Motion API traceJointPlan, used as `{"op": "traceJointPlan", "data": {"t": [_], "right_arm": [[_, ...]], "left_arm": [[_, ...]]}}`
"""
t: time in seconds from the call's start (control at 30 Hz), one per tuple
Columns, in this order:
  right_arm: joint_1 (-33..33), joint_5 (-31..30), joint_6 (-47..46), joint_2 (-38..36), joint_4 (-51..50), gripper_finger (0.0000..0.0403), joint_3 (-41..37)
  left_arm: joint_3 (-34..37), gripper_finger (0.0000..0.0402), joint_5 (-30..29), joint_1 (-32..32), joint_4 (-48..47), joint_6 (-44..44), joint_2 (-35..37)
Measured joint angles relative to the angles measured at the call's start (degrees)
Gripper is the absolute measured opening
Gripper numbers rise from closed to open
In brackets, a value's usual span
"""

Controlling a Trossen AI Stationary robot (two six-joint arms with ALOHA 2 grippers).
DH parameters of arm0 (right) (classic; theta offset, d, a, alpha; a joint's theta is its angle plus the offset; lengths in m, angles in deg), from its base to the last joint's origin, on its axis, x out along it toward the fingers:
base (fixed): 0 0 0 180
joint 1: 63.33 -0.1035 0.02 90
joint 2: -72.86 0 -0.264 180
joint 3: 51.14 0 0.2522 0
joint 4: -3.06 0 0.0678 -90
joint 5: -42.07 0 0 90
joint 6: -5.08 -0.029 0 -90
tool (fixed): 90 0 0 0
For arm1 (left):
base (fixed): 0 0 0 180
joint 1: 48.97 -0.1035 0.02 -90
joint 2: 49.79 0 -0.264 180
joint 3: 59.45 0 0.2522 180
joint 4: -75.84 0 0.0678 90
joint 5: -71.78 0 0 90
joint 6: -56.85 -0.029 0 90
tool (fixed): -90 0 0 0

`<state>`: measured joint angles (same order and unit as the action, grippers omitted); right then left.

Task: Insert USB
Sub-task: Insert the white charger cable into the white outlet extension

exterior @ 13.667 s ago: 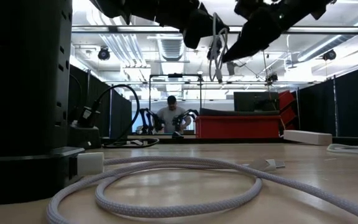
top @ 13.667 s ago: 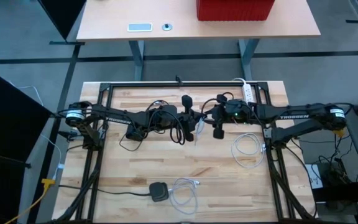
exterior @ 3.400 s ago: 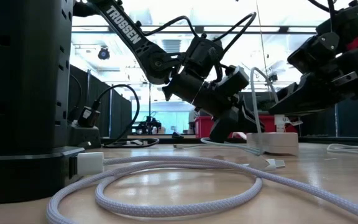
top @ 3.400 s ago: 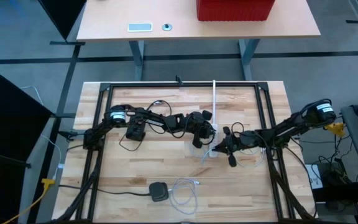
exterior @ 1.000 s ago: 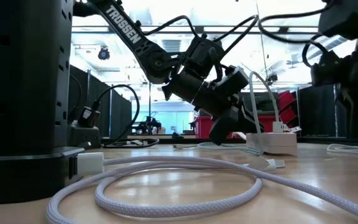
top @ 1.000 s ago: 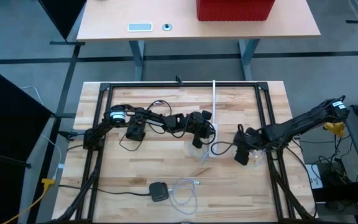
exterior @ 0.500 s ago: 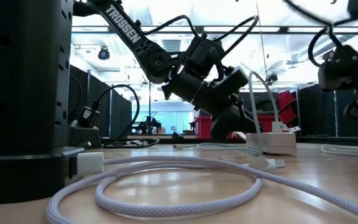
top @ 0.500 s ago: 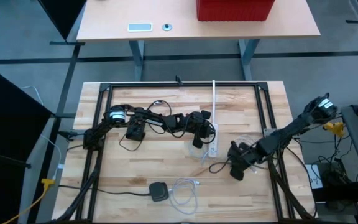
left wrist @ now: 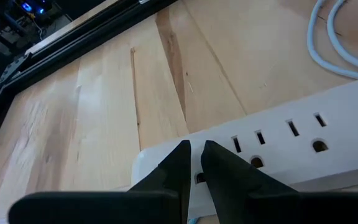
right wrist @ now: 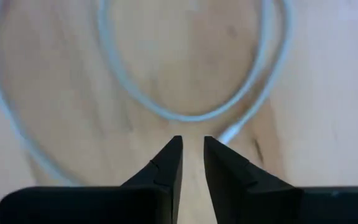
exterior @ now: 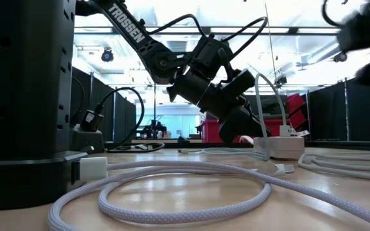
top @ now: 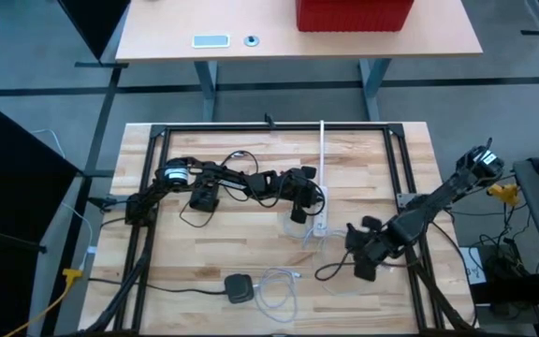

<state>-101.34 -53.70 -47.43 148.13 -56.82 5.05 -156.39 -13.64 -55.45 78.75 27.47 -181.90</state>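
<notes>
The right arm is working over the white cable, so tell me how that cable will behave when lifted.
Probably floppy: the white cable lies in loose curved loops on the wooden table under the right gripper, so it should sag and trail rather than hold its shape. It is thin, so likely light. Its rounded jacket may slip sideways in a pinch.

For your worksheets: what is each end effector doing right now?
Left end effector: closed on the edge of the power strip.
Right end effector: nearly shut, empty, above the cable.
</notes>
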Motion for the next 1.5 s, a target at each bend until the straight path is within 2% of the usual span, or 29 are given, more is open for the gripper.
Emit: {"op": "traceJointPlan", "data": {"t": [0.23,0.4,0.53,0.67,0.97,1.27,1.5], "right_arm": [[-5.3,5.3,4.0,-0.8,0.4,0.0095,0.5],[-10.2,6.9,3.9,1.1,3.6,0.0135,0.7],[-12.0,7.0,0.4,2.5,3.2,0.0148,0.7],[-12.9,7.4,-4.0,2.6,1.5,0.0145,0.7],[-13.4,5.5,-12.5,4.1,0.3,0.0103,-0.2],[-14.8,8.6,-10.3,11.8,2.2,0.0083,0.0],[-14.8,10.0,-0.3,13.4,3.1,0.0086,1.5]], "left_arm": [[0.0,0.0041,0.0,0.0,0.0,0.0,0.0],[0.0,0.0041,0.2,0.0,0.0,0.0,0.0],[0.0,0.0041,0.3,0.0,0.0,0.1,0.0],[0.0,0.0041,0.4,0.1,0.0,0.4,0.0],[0.0,0.0041,0.6,0.1,0.0,1.0,0.0],[0.0,0.0041,0.6,0.1,0.0,1.2,0.0],[0.0,0.0041,0.6,0.1,0.0,1.3,0.0]]}}
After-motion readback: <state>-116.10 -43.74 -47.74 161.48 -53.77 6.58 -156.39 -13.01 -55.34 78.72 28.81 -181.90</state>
